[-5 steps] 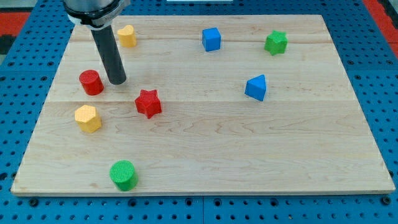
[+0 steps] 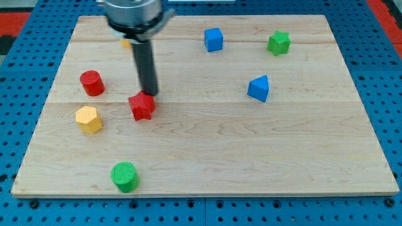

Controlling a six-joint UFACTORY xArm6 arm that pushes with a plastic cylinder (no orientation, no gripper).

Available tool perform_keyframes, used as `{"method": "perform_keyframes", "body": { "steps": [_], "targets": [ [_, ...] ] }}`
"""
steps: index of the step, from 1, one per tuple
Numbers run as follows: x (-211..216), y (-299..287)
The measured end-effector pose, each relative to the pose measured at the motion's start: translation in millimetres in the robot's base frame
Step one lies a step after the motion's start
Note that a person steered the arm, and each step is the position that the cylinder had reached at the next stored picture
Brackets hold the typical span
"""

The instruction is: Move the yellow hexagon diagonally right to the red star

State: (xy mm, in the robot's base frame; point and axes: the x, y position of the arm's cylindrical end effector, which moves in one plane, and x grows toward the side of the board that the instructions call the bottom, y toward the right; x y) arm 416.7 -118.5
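My rod comes down from the view's top, and my tip (image 2: 151,94) sits right at the upper right edge of the red star (image 2: 142,106), touching it or as good as touching. There is no pincer on this arm, only the straight dark rod, so there is nothing to report as spread or pressed together.

The yellow hexagon (image 2: 88,119) lies near the left side of the worktop (image 2: 251,150), at about eight o'clock from the red star, with a clear strip of bare wood between the two. My tip is well apart from the hexagon, on the far side of the star from it.

The red cylinder (image 2: 92,83) stands at roughly twelve o'clock from the hexagon and ten o'clock from the star. The green cylinder (image 2: 124,176) is near the bottom edge, at about five o'clock from the hexagon.

A yellow block (image 2: 126,43) near the top edge is mostly hidden behind the arm; I cannot make out its shape.

Over on the right half, the blue cube (image 2: 213,39) sits near the top edge, the green star (image 2: 278,43) at three o'clock from it, and the blue triangular block (image 2: 258,88) at about seven o'clock from the green star.
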Motion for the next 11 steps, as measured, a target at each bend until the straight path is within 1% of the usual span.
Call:
{"method": "perform_keyframes", "body": {
  "steps": [1,2,4,5,6,7,8,9,10,11],
  "targets": [
    [22,-45],
    [55,-94],
    [59,-135],
    [68,-154],
    [87,-147],
    [94,-91],
    [91,-7],
    [98,69],
    [102,123],
    [92,141]
  ]
}}
